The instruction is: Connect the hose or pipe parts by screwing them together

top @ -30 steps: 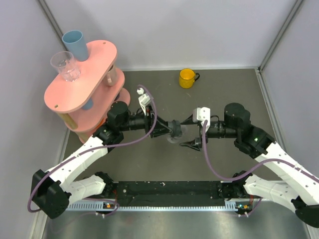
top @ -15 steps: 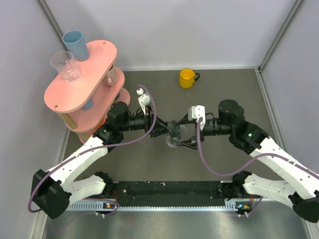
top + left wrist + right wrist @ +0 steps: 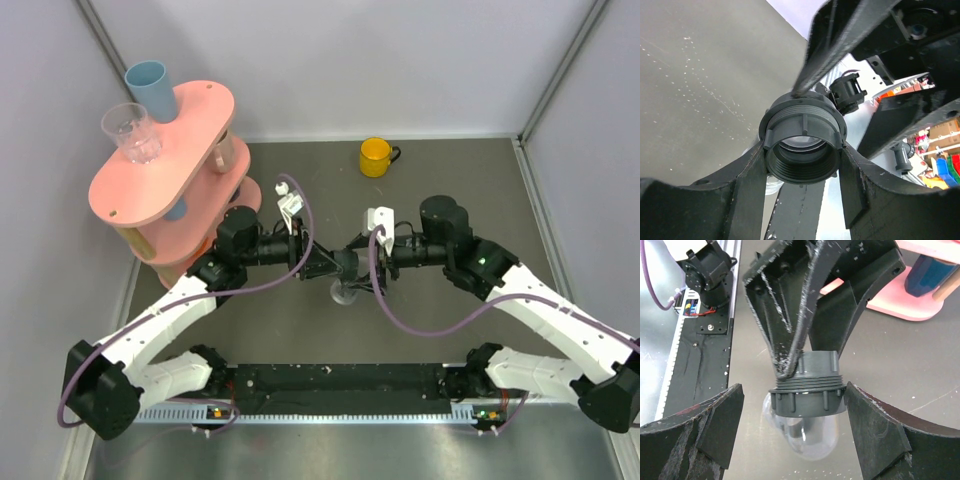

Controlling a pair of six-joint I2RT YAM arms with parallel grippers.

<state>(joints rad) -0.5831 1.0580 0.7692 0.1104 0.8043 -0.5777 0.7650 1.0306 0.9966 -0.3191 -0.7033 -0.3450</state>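
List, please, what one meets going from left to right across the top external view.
rack → fitting → mug

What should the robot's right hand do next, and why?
Probably close the right hand on the ribbed grey ring. Its fingers stand on either side of the ring with gaps showing, while the left hand grips the grey pipe part, so closing would let it start twisting.
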